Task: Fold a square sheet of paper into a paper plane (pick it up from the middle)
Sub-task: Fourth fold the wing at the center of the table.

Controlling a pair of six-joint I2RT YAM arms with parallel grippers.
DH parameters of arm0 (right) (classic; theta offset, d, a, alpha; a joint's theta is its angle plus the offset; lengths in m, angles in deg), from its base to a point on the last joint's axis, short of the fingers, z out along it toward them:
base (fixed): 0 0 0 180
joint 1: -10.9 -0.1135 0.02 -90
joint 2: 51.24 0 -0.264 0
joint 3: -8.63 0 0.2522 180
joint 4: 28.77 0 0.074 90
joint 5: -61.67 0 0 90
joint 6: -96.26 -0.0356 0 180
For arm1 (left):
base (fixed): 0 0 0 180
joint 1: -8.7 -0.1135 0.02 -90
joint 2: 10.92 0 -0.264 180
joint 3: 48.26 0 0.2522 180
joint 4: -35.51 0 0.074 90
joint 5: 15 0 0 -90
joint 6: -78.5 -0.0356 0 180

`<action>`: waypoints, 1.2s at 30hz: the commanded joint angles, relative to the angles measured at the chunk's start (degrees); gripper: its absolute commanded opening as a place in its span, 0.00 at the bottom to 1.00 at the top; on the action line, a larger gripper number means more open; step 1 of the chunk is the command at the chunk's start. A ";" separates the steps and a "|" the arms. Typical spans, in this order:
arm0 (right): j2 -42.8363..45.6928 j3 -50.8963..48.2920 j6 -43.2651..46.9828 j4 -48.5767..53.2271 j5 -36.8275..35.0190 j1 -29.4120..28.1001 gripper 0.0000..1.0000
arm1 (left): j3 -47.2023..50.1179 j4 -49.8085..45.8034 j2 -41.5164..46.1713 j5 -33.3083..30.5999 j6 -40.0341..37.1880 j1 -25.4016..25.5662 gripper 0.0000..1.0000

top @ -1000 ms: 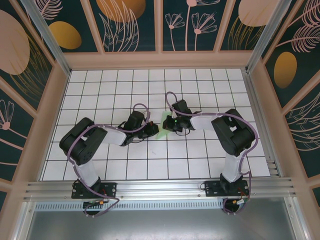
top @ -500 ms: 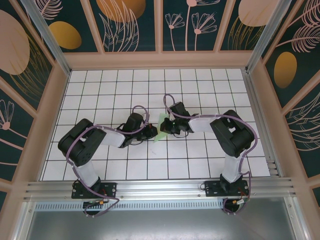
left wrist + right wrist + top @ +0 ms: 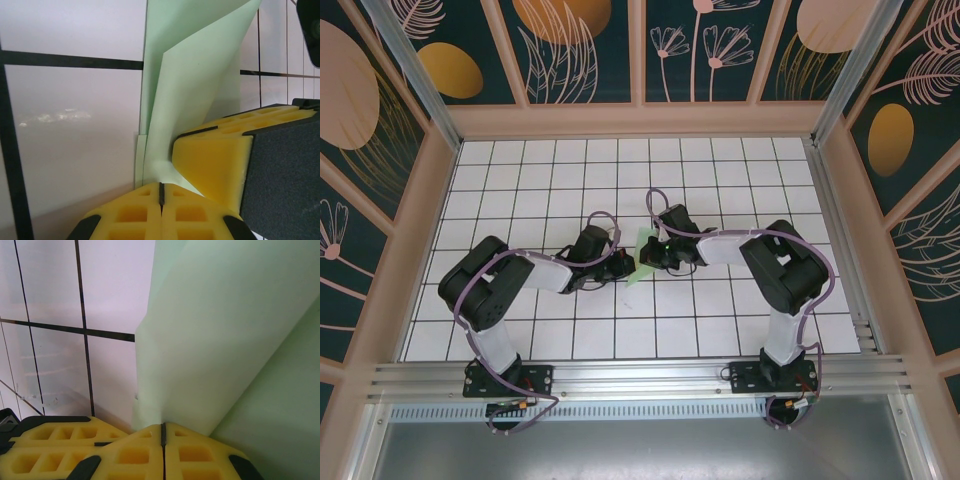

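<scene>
The square sheet of paper (image 3: 637, 262), thin and pale mint-green, is sitting mid-desk between the two arms. It is partly folded and standing up off the white gridded desk (image 3: 520, 180), not lying flat.

Change over the last second: the right gripper (image 3: 650, 255), black-bodied with yellow padded fingers, is edging left toward the left gripper (image 3: 620, 263). The green patch seen between them from above is shrinking to a narrow sliver. Judgement: layers are being brought together and a fold is being closed. No dart shape is formed yet, so the task is somewhere mid-way.

Fingers, left wrist view: the left gripper (image 3: 160, 187) is pressing fully closed, with the paper's (image 3: 195, 75) lower edge running into the seam, so it is pinching the sheet. Right wrist view: the right gripper (image 3: 162, 427) is likewise clamping tight on a paper (image 3: 225, 340) edge.

View differences: the overhead view is giving the layout but hiding both grips under the arms. The left wrist view is showing one of the right gripper's yellow fingers (image 3: 215, 160) just beside the left pair, with a tall creased flap rising between. The right wrist view is showing two overlapping layers.
</scene>
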 commanded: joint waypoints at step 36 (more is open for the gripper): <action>-1.40 2.90 6.11 0.79 3.72 4.55 0.06 | -1.47 -15.21 -4.21 -9.01 -6.54 0.38 0.01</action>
